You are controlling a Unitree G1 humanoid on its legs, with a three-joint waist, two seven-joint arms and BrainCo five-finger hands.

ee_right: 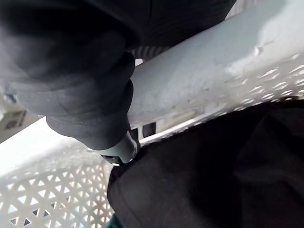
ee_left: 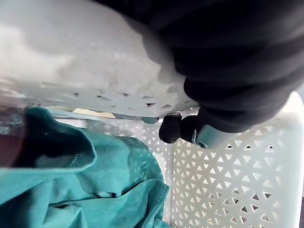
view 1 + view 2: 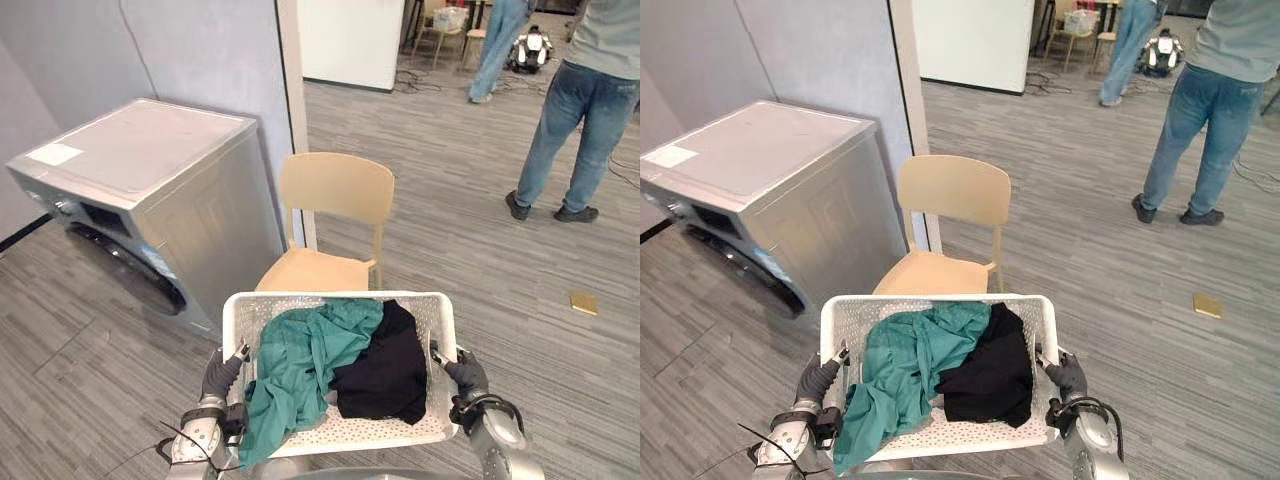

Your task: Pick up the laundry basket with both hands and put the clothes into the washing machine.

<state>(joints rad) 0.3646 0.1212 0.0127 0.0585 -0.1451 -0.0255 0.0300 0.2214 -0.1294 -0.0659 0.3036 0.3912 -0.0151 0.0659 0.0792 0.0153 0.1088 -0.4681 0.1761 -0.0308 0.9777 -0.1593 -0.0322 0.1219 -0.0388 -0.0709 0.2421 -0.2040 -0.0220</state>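
Left hand and right hand fingers grip laundry basket rims

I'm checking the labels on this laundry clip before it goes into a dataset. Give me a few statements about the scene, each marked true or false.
1. The left robot hand and the right robot hand grip the white laundry basket at opposite sides. True.
2. The basket holds only a black garment. False: a teal garment lies beside the black garment, on the robot's left.
3. A beige chair stands beyond the basket, beside the washing machine. True.
4. A person is sitting on the chair. False: the person in jeans stands on the floor well beyond it.
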